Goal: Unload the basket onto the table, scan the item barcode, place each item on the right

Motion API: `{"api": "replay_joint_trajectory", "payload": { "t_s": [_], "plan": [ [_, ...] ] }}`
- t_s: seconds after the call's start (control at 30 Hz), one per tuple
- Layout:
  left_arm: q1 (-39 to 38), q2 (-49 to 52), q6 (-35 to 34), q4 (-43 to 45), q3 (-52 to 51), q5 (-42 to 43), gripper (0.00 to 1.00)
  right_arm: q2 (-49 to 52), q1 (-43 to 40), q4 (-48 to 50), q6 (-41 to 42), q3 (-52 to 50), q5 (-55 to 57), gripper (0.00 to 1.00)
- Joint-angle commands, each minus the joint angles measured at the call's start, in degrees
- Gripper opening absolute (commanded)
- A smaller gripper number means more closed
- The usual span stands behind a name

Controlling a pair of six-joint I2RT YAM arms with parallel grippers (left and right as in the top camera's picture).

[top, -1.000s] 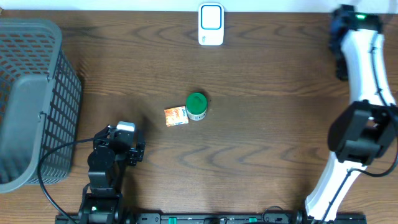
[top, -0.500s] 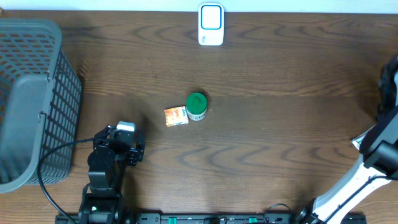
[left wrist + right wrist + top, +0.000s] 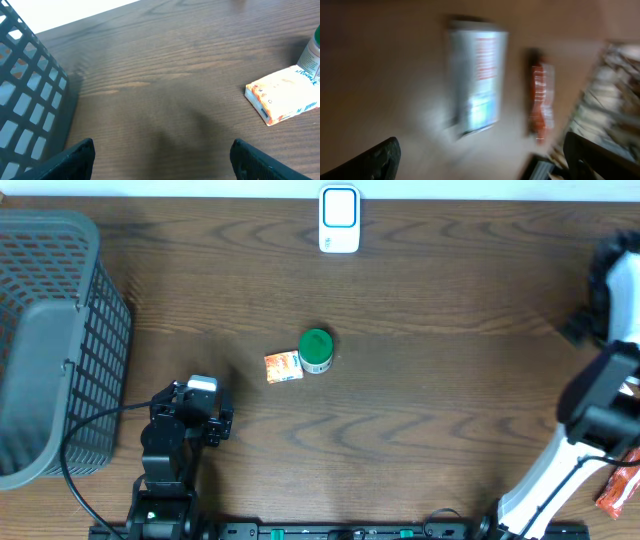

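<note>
Your right arm [image 3: 600, 395] has swung to the right edge of the dark wooden tabletop [image 3: 450, 330]; left tool [image 3: 162, 152] and right tool [image 3: 480, 150] both gape empty.

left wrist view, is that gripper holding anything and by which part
Nothing is held. The left gripper is open and empty, and the small orange and white cardboard box lies apart from it, untouched.

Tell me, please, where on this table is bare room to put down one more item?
Widest free patch: bare table between the green-capped bottle and the right arm. Also free: between basket and scanner. Crowded: the centre, where the orange box lies beside the bottle.
</note>
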Motion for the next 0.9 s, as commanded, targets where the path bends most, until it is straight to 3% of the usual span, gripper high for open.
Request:
{"api": "replay_joint_trajectory", "payload": {
  "t_s": [0.0,0.13,0.47,0.67,0.73,0.87],
  "plan": [
    [-0.2,-0.3,-0.5,0.2,0.1,-0.5,0.87,-2.6,9.2,-0.3,-2.9,5.9,-18.6,0.99],
    [-0.2,-0.3,-0.5,0.2,0.1,-0.5,0.87,-2.6,18.9,4.3,-5.7,7.3,-32.3,0.99],
    [-0.2,-0.3,-0.5,0.2,0.1,-0.5,0.87,-2.6,43.5,14.6,-5.6,7.2,-32.0,0.99],
    [-0.2,-0.3,-0.5,0.2,0.1,-0.5,0.87,-1.8,50.1,15.2,-1.1,6.8,-34.8,0.89],
    [-0.2,-0.3,-0.5,0.2,0.1,-0.5,0.87,-1.0,51.7,14.7,-0.2,6.7,-34.7,0.98],
    [-0.2,-0.3,-0.5,0.2,0.1,-0.5,0.87,-0.5,54.6,13.8,0.3,6.5,-31.2,0.99]
  ]
}}
